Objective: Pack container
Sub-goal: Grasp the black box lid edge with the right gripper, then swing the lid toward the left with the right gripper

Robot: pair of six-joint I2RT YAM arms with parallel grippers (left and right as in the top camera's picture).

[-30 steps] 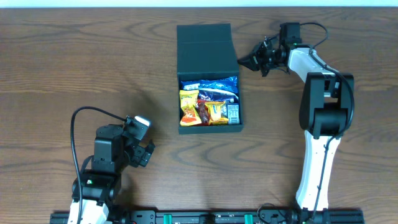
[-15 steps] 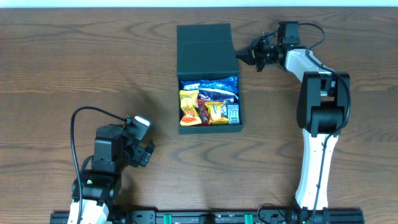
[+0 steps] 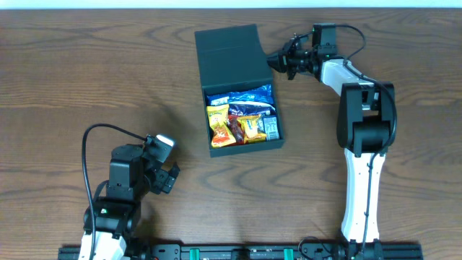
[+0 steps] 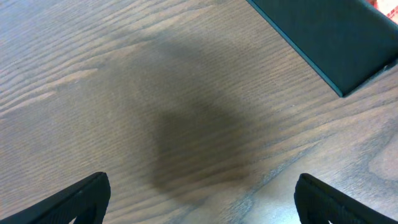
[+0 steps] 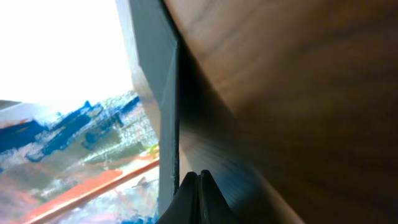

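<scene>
The container is a dark square box on the table, its flap lid lying open toward the far side. Several coloured snack packets fill its tray. My right gripper is shut with nothing in it, and its tips press against the lid's right edge. In the right wrist view the closed tips sit beside the lid's dark edge, with the packets blurred to the left. My left gripper hangs open near the front left, far from the box. A corner of the container shows in its view.
Bare wooden tabletop surrounds the box. The right arm's white link runs down the right side. The left arm's base and cable stand at the front left.
The right gripper moved left against the lid's edge. The container slid left and turned slightly. The left arm has not moved.
</scene>
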